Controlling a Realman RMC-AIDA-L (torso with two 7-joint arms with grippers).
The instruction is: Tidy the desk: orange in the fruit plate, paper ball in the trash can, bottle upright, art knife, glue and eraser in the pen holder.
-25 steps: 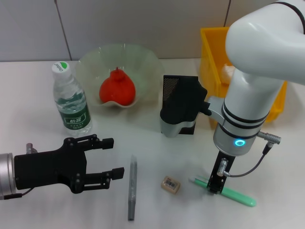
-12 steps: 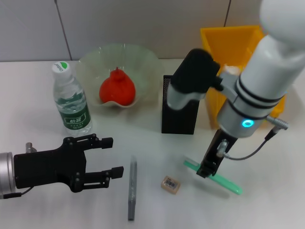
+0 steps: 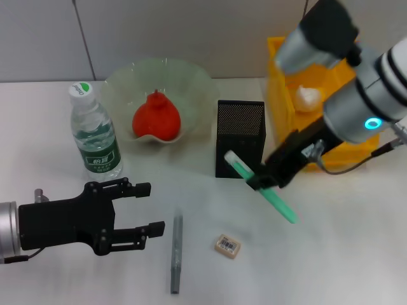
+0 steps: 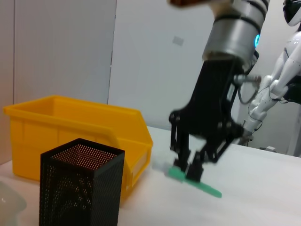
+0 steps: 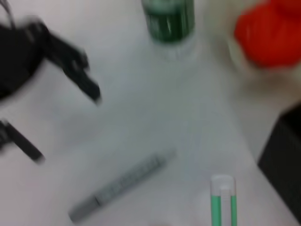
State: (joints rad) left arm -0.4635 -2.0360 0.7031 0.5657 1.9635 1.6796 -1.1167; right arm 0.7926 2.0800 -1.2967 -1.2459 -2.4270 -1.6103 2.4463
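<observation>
Your right gripper [image 3: 262,180] is clamped on the green glue stick [image 3: 261,187] and holds it in the air, tilted, its white-capped end up near the front of the black mesh pen holder [image 3: 240,138]. The left wrist view shows the stick clear of the table [image 3: 356,241]. Your left gripper [image 3: 143,210] sits low at the near left with its fingers spread apart, gripping nothing. Between the two, the grey art knife [image 3: 175,253] lies flat on the table, and the tan eraser [image 3: 227,246] rests just to its right. The orange [image 3: 156,118] sits in the fruit plate [image 3: 191,79]. The bottle [image 3: 95,132] stands upright beside that plate. The paper ball [image 3: 308,96] lies inside the yellow trash can [image 3: 278,82].
</observation>
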